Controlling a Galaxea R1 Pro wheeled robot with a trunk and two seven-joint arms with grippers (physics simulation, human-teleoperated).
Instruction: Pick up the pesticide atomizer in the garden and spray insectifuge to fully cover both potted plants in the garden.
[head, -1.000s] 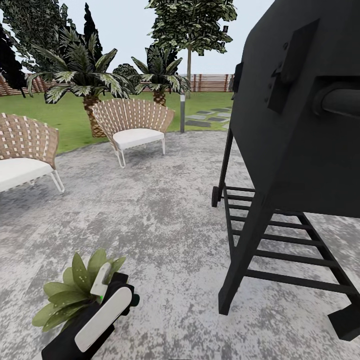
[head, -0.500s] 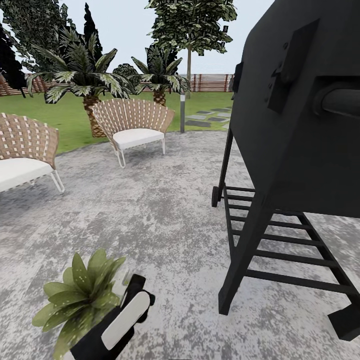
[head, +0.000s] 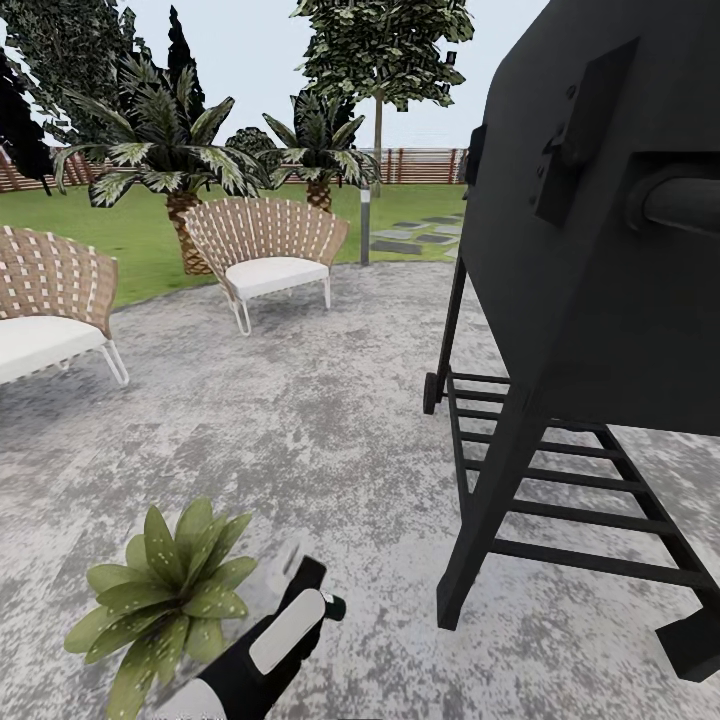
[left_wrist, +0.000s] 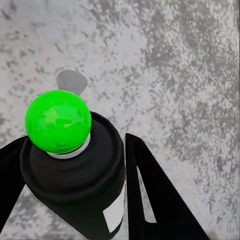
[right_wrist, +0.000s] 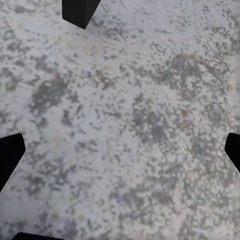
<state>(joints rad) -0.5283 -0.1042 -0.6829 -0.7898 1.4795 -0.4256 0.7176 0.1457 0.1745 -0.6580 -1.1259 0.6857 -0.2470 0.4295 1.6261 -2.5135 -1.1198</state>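
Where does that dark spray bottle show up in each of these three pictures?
Head view: the pesticide atomizer sits low and left of centre, just right of the potted plant.
Left wrist view: the bottle is seen close up from its green-tipped end, clamped in the left hand.
Right wrist view: it is not in this picture.
Shared landmark: the mottled grey paving lies under everything.

Flat, even daylight from a pale sky; my views are bright and free of glare. The grill (head: 600, 250) casts no clear shadow on the paving (head: 330, 420), whose speckled texture looks soft.
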